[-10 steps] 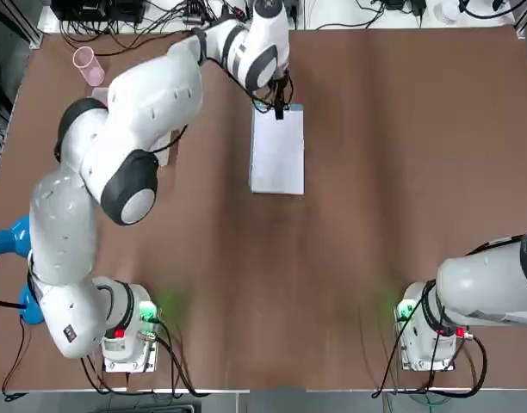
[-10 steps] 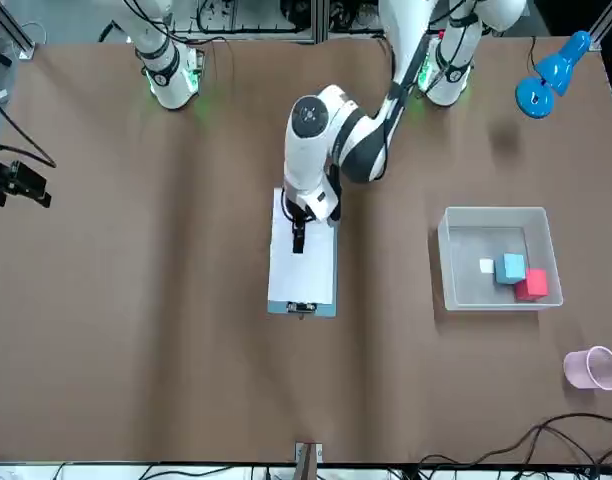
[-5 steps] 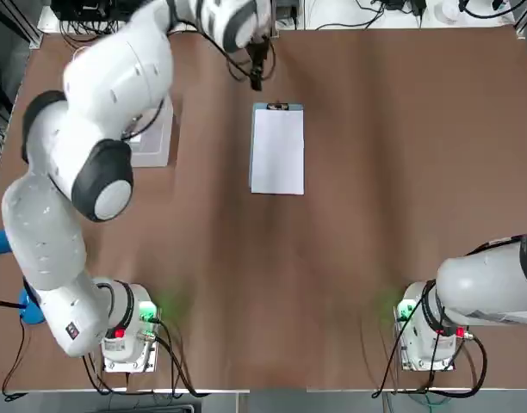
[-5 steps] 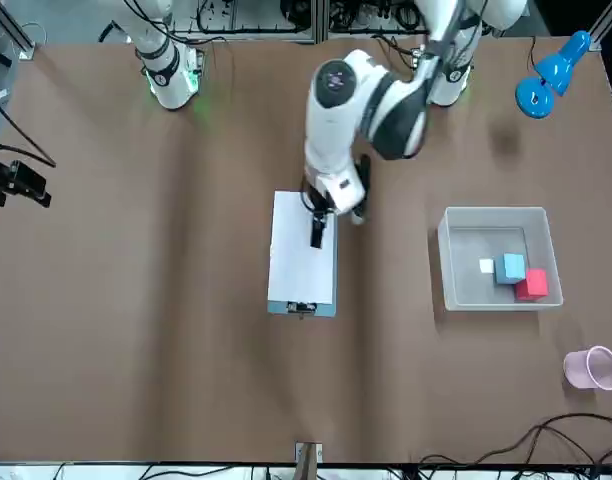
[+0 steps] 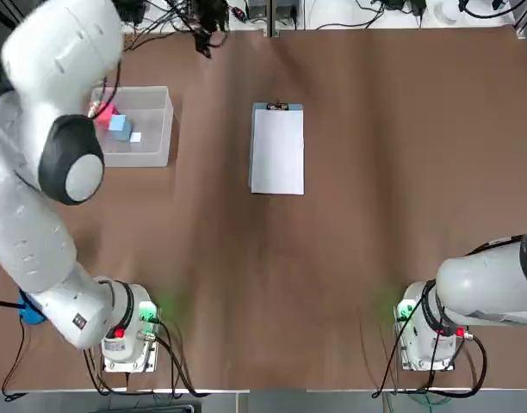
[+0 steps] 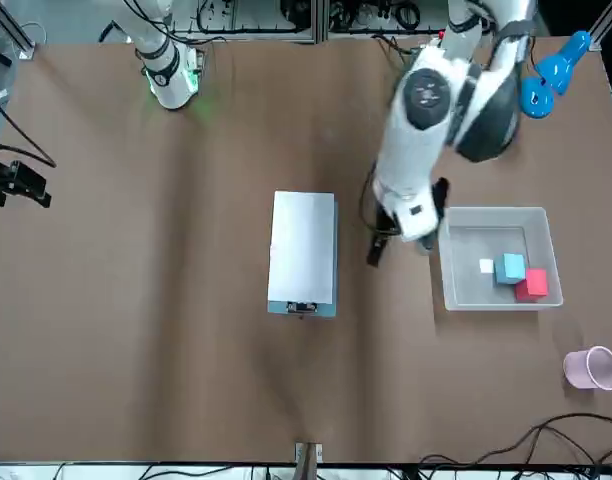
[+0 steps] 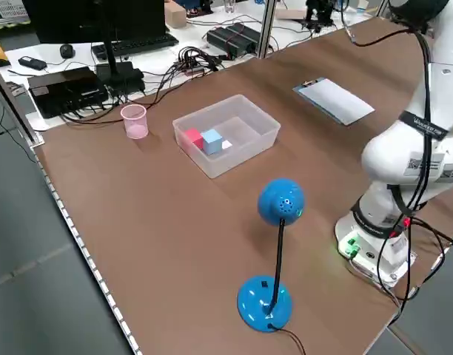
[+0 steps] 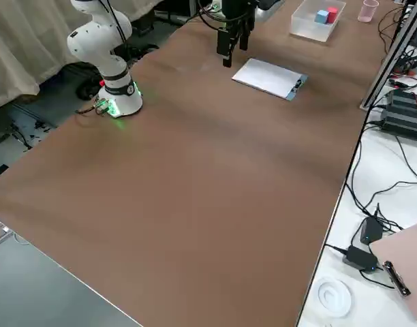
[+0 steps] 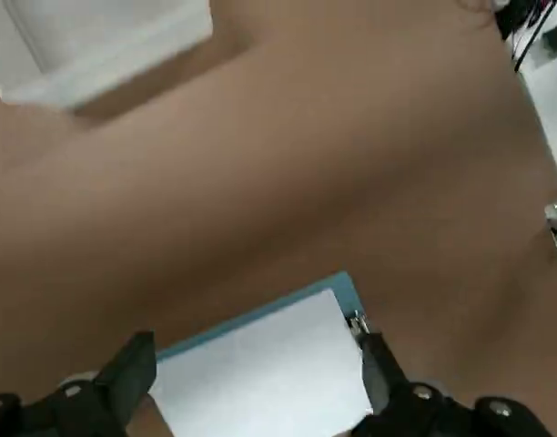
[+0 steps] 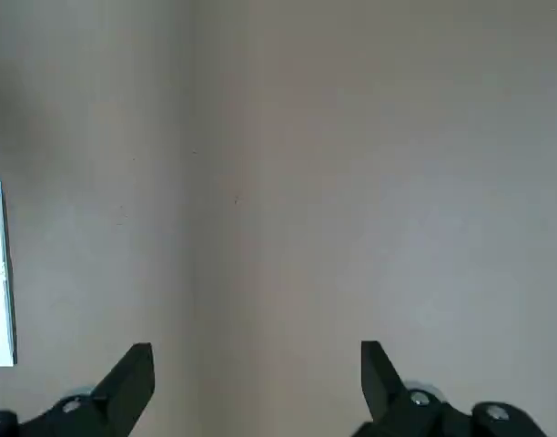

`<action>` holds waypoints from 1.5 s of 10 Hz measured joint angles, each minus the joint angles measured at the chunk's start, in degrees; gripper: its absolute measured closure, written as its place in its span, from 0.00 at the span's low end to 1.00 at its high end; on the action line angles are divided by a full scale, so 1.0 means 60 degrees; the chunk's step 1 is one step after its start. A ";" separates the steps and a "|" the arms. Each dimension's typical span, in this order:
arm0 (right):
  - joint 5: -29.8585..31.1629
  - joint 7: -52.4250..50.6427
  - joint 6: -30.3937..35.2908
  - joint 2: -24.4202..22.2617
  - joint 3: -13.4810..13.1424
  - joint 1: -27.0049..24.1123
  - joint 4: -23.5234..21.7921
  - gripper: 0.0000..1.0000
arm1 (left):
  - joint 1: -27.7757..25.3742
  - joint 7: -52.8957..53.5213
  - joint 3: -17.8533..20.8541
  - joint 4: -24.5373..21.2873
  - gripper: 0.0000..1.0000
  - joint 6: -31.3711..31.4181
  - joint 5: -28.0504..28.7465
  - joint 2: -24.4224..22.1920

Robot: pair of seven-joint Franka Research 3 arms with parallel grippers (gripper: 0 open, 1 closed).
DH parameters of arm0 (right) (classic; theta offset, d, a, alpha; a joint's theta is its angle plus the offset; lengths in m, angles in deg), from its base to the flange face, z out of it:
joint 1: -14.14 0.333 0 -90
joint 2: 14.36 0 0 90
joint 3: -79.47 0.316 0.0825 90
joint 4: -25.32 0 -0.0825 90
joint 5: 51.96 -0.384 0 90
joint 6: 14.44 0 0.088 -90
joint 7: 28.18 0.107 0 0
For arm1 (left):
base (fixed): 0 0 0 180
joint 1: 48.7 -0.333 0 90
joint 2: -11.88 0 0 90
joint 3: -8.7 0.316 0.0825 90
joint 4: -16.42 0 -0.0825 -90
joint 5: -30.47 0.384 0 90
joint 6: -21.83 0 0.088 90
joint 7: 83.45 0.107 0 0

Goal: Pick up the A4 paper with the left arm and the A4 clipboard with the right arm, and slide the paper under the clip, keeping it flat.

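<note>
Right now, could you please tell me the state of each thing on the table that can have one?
A4 paper: flat on the clipboard, top edge under the clip.
A4 clipboard: flat on the table.
Clip: closed.
Left gripper: open, empty, between clipboard and bin.
Right gripper: open, empty.
Plastic bin: upright, holding small blocks.
Pink cup: upright.

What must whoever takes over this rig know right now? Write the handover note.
Left gripper: open, empty, in the air between the clipboard and the bin.
Right gripper: open, empty, over bare table; that arm is parked by its base.
Things: the clipboard lies flat mid-table, clip on the far edge from the robot. The paper lies flat on it, squared up.
Done: the paper's far edge appears tucked under the clip.
Left: probably only to check the seating up close and park the left arm.
</note>
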 joint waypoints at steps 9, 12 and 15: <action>0.0000 0.0000 -0.0032 -0.0001 0.0021 0.0000 0.0019 0.00 | -0.5504 1.0426 -0.2306 -0.0793 0.00 -0.1397 -0.0440 -0.2373; 0.0000 0.0000 -0.0032 -0.0001 0.0028 0.0000 0.0020 0.00 | -0.5426 1.3131 -0.2370 -0.0830 0.00 -0.2167 0.0510 -0.2492; 0.0000 0.0000 -0.0032 -0.0001 0.0028 0.0000 0.0020 0.00 | -0.5420 1.3446 -0.2394 -0.0818 0.00 -0.2235 0.0483 -0.2748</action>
